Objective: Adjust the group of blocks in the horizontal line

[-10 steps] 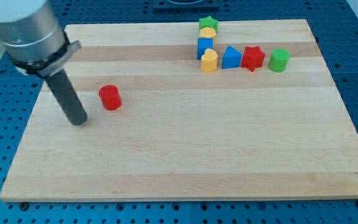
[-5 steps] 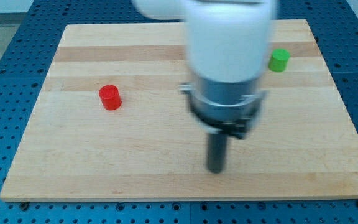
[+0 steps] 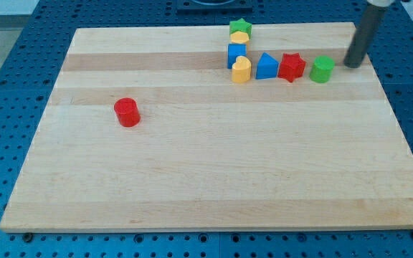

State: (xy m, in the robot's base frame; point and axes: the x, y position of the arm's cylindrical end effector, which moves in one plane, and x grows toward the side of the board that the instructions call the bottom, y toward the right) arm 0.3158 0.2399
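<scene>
A horizontal line of blocks lies at the view's upper right: a yellow heart-shaped block [image 3: 241, 70], a blue triangular block [image 3: 266, 66], a red star [image 3: 291, 67] and a green cylinder [image 3: 322, 69]. Above the yellow heart stand a blue cube [image 3: 236, 54], a yellow block [image 3: 239, 37] and a green star [image 3: 240, 28] in a column. My tip [image 3: 352, 64] rests on the board just to the right of the green cylinder, a small gap apart from it.
A red cylinder [image 3: 127, 112] stands alone at the view's left. The wooden board [image 3: 214, 165] lies on a blue perforated table; the board's right edge is close to my tip.
My rod swept from the view's left near the red cylinder, across the lower middle of the board, to the upper right beside the green cylinder. No block has moved.
</scene>
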